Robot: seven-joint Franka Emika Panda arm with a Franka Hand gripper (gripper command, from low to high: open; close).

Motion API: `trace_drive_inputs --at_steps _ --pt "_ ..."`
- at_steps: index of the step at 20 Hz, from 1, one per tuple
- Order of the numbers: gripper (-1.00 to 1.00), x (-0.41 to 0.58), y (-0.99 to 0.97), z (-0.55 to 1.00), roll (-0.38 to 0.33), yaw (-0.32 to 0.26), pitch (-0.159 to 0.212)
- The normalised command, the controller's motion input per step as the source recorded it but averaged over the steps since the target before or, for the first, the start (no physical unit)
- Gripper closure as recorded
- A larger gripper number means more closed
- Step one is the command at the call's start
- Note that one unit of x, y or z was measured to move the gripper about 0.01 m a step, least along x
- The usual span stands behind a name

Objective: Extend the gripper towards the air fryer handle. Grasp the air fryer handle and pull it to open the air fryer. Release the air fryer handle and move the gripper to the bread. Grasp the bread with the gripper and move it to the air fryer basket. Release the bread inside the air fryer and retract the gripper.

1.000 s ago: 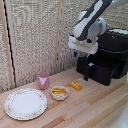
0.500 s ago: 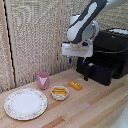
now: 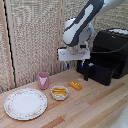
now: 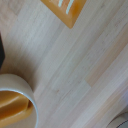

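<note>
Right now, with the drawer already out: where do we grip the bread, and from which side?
Across its short width, near the middle, coming straight down. The bread lies flat on the wooden table, oblong, so the narrow span likely suits the gripper best. The small bowl sits close on the exterior view's left, so keep the fingers clear of its rim. The wrist view shows bare wood between the two.

On the table (image 3: 100, 107), the plate (image 3: 25, 104) is lying at the exterior view's left, with the cup (image 3: 44, 79) standing behind it. The bowl (image 3: 59, 92) is sitting just right of the plate (a yellow piece inside), the bread (image 3: 75, 85) beside it. The air fryer (image 3: 112, 55) is standing far right, its basket (image 3: 100, 71) protruding forward.
</note>
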Motion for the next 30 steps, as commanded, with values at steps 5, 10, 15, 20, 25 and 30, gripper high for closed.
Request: trace_drive_inputs --at_steps 5,10,15,20,25,30 --pt "-1.0 -0.001 0.0 -0.07 -0.007 0.375 0.058" --pt "-1.0 -0.009 -0.02 -0.1 -0.038 0.368 0.04" --pt "-1.0 0.0 -0.12 -0.24 -0.066 0.342 0.037" --pt "-1.0 0.0 -0.18 -0.21 -0.008 0.292 -0.003" --pt "-1.0 0.0 -0.2 -0.21 0.001 0.266 -0.032" --pt "-1.0 0.0 -0.14 -0.26 0.001 0.223 -0.078"
